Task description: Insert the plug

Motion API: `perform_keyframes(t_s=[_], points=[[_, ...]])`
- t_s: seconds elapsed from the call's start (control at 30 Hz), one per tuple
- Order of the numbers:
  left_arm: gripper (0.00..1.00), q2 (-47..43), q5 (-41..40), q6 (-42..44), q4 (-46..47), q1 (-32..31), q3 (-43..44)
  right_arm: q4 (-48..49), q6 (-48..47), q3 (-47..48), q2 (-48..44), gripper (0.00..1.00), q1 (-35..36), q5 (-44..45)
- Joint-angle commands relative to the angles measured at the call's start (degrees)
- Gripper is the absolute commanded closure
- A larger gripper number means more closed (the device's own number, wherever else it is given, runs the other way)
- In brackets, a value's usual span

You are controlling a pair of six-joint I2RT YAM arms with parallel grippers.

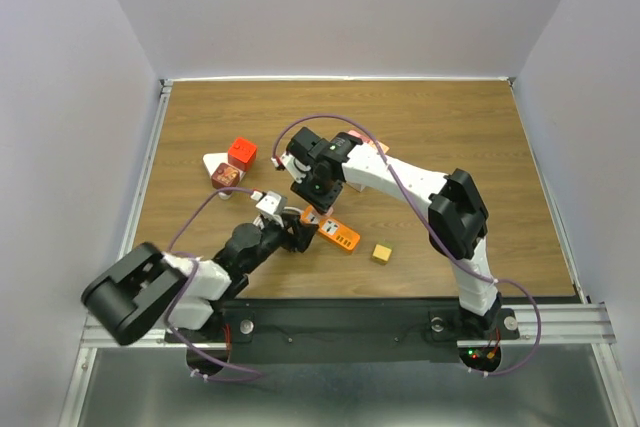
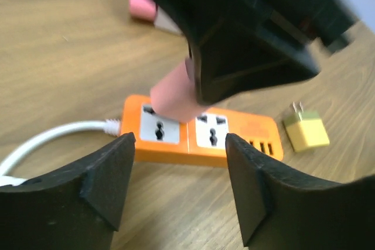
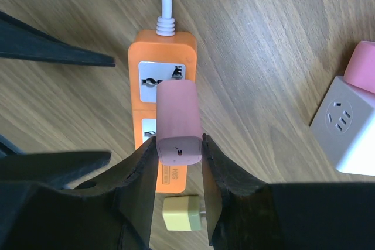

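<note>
My right gripper is shut on a pink plug, which it holds upright over the orange power strip. In the left wrist view the pink plug meets the top face of the power strip near its two white sockets. The prongs are hidden, so I cannot tell whether they sit in a socket. My left gripper is open just in front of the strip, low over the table, with only bare wood between its fingers. From above, the right gripper and left gripper crowd the power strip.
A yellow plug lies on its side just past the strip's USB end. A white cube socket carrying another pink plug stands to the right. A red block and a white piece sit farther left. The strip's white cord runs left.
</note>
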Motion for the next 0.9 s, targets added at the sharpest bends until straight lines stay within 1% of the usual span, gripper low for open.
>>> perform_keyframes(t_s=[0.0, 0.03, 0.07, 0.17, 0.27, 0.3, 0.33, 0.4, 0.47, 0.5, 0.53, 0.6, 0.7, 0.77, 0.87], points=[[0.29, 10.57, 4.81, 0.86, 15.13, -0.43, 0.74, -2.14, 1.20, -0.14, -1.36, 0.76, 0.04, 1.18], [0.31, 13.06, 4.98, 1.12, 16.28, -0.34, 1.45, -2.23, 1.02, 0.04, -1.27, 0.76, -0.05, 1.01], [0.33, 17.61, 4.64, 1.21, 19.17, -0.34, 2.59, -2.32, 1.02, 0.21, -1.10, 0.76, 0.04, 1.09], [0.33, 23.17, 4.11, 0.86, 24.98, -0.43, 2.34, -2.32, 1.11, 0.74, -0.48, 0.76, 0.04, 1.62], [0.32, 23.46, 2.79, 1.82, 29.99, -0.43, 0.76, -2.23, 0.93, 0.66, -0.31, 0.76, 0.04, 1.88], [0.32, 22.93, 2.09, 2.18, 30.01, -0.43, 0.40, -2.32, 0.84, 0.48, -0.39, 0.76, 0.04, 1.80], [0.29, 22.14, 0.87, 2.88, 29.48, -0.43, 0.05, -2.23, 0.84, 0.39, -0.48, 0.76, 0.04, 1.97], [0.26, 19.16, -3.52, 4.90, 24.23, -0.43, 0.83, -2.32, 0.76, -0.05, -0.83, 0.76, -0.05, 1.62], [0.23, 17.66, -5.29, 7.09, 21.41, -0.34, 1.71, -2.32, 0.58, -0.49, -1.27, 0.76, 0.04, 1.36], [0.21, 17.48, -5.64, 7.62, 21.83, -0.34, 1.54, -2.23, 0.49, -0.58, -1.45, 0.76, 0.04, 1.27], [0.18, 17.21, -6.26, 7.89, 22.44, -0.34, 1.37, -2.23, 0.14, -0.66, -1.54, 0.75, 0.04, 0.92], [0.15, 17.21, -6.35, 9.12, 23.24, -0.25, 1.54, -2.23, -0.39, -0.23, -1.36, 0.75, -0.05, 0.39], [0.16, 18.00, -6.18, 10.78, 24.63, 0.01, 2.25, -2.32, -1.09, 0.92, 0.04, 0.75, 0.04, -0.14], [0.19, 18.96, -4.43, 12.28, 26.74, 0.19, 2.16, -2.32, -1.44, 2.23, 1.01, 0.75, 0.04, -0.22], [0.22, 22.74, -2.14, 15.88, 29.21, 0.10, 3.12, -2.32, -2.14, 4.34, 2.85, 0.75, 0.04, -0.49]])
